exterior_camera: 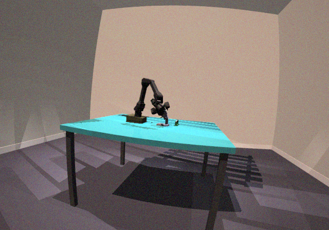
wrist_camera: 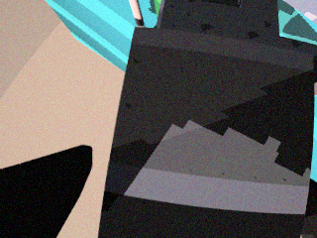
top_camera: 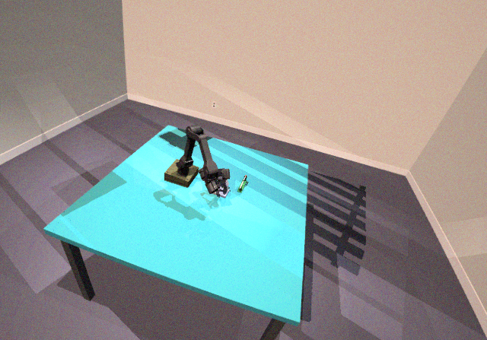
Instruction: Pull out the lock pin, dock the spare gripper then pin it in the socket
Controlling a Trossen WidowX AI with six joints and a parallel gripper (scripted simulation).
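Observation:
My gripper (top_camera: pixel 218 188) (exterior_camera: pixel 165 121) is open and low over the table, pointing down. Beneath and between its fingers lies the spare gripper (top_camera: pixel 224 192) (exterior_camera: pixel 162 124) (wrist_camera: pixel 212 126), a dark blocky body with a pale pinkish-grey part, resting on the table. It fills most of the wrist view. A little to the right stands the small green mount (top_camera: pixel 242 187) (exterior_camera: pixel 176 122). The thin white lock pin (top_camera: pixel 244 179) with a red tip sits at the mount. Whether it passes through the socket is too small to tell.
The arm's base sits on an olive-brown block (top_camera: pixel 180 176) (exterior_camera: pixel 135 119) near the back left of the cyan table (top_camera: pixel 157 230) (exterior_camera: pixel 185 138). The table's right edge is some way beyond the mount.

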